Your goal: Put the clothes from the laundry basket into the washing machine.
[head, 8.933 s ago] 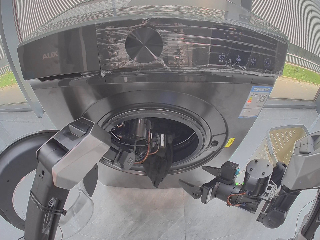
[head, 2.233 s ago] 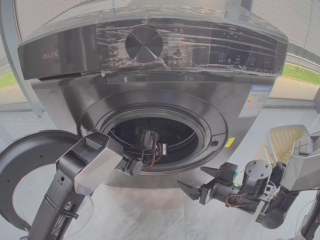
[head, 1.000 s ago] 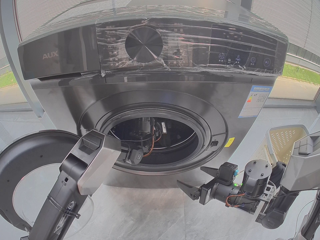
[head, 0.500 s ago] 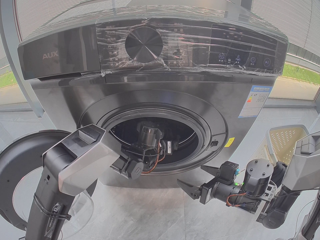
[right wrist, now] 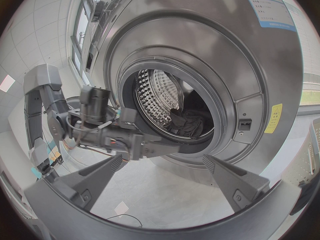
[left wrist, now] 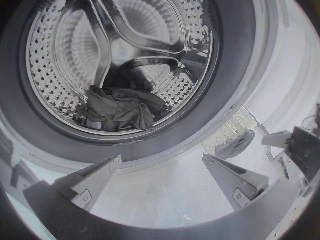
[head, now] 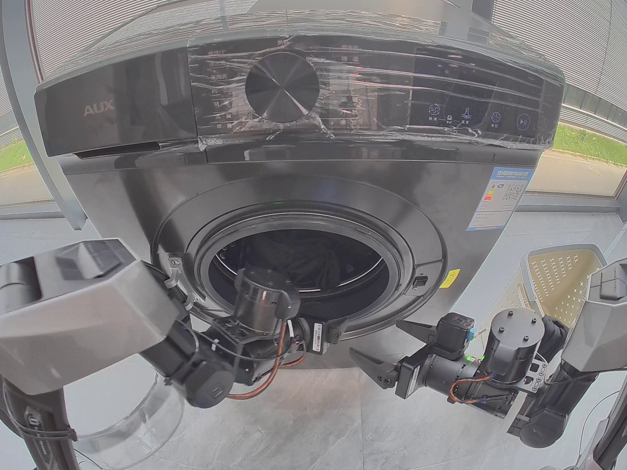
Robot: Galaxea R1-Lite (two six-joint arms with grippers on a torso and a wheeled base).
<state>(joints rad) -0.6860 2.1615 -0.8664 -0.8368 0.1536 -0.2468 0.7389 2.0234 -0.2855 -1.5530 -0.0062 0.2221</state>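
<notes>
The washing machine (head: pixel 130 190) stands on the tiled floor (head: pixel 313 419), and its round door (head: pixel 140 412) is swung open on the left side. Inside, the perforated steel drum (left wrist: pixel 100 44) holds a crumpled bundle of dark clothes (left wrist: pixel 120 107) lying at its bottom, near the front lip. The pale laundry basket (head: pixel 562 275) sits on the floor beside the machine's right front corner, and a grey garment (left wrist: pixel 235 144) lies in it. The left end effector (left wrist: pixel 161 159) hangs just outside the lower rim of the door opening, its fingers spread apart and holding nothing. The right end effector (head: pixel 385 347) hovers above the floor between the opening and the basket, its fingers also spread wide and empty.
</notes>
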